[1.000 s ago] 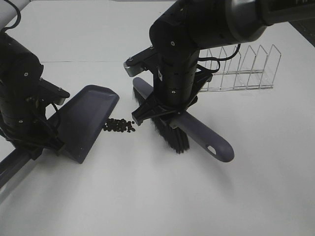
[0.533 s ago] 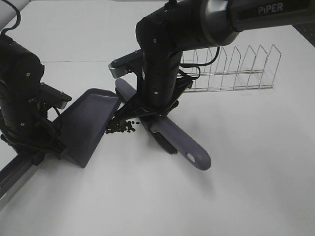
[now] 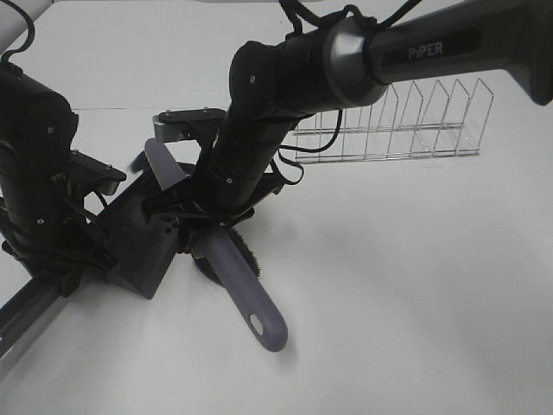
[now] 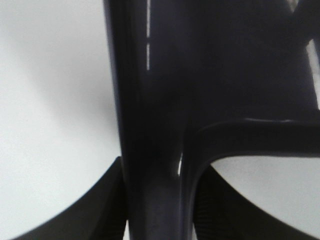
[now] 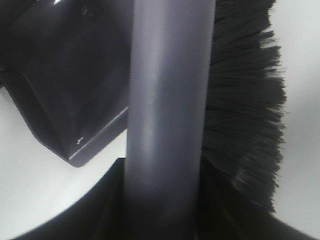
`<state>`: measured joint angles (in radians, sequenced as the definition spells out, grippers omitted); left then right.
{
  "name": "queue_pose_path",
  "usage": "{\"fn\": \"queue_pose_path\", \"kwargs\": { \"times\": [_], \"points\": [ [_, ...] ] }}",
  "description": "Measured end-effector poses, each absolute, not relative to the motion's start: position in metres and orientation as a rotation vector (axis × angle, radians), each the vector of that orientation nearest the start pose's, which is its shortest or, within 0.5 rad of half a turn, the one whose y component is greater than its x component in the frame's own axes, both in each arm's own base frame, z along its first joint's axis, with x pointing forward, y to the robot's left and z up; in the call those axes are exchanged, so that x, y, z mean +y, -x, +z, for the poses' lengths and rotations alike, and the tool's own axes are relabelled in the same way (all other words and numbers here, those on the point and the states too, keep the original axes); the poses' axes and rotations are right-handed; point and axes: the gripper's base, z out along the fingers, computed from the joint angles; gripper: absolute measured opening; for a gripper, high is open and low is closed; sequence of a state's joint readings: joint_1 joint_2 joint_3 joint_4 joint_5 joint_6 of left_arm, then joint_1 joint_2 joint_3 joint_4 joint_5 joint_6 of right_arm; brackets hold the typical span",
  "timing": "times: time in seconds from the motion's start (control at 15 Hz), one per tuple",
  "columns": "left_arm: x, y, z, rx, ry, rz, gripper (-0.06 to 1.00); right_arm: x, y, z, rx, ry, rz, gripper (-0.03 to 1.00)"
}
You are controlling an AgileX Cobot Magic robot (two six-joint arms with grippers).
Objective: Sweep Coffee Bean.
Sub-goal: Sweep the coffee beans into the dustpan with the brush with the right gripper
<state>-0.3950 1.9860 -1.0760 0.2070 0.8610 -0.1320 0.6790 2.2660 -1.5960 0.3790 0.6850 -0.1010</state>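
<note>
One brush [image 3: 248, 298] in right end effector [image 3: 197, 218], against dustpan [image 3: 138, 252], coffee bean hidden.

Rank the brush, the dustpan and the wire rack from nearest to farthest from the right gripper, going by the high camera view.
1. brush: clamped in the right gripper itself, with its handle trailing toward the camera.
2. dustpan: just to the gripper's left, low on the table.
3. wire rack: farthest, behind the gripper and off to the right.
</note>
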Motion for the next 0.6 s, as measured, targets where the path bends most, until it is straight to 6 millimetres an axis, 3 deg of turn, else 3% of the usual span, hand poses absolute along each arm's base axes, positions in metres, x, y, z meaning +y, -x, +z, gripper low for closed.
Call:
{"fn": "queue_pose_path", "kwargs": {
  "times": [0.13,0.6],
  "points": [
    [-0.112,-0.306,0.108,3.146,-0.643,0.287,0.33,0.313,-0.346,0.106,2.791,0.731,0.603,0.29],
    [-0.112,-0.306,0.108,3.149,-0.641,0.286,0.33,0.331,-0.362,0.131,2.621,0.812,0.707,0.29]
  ]
}}
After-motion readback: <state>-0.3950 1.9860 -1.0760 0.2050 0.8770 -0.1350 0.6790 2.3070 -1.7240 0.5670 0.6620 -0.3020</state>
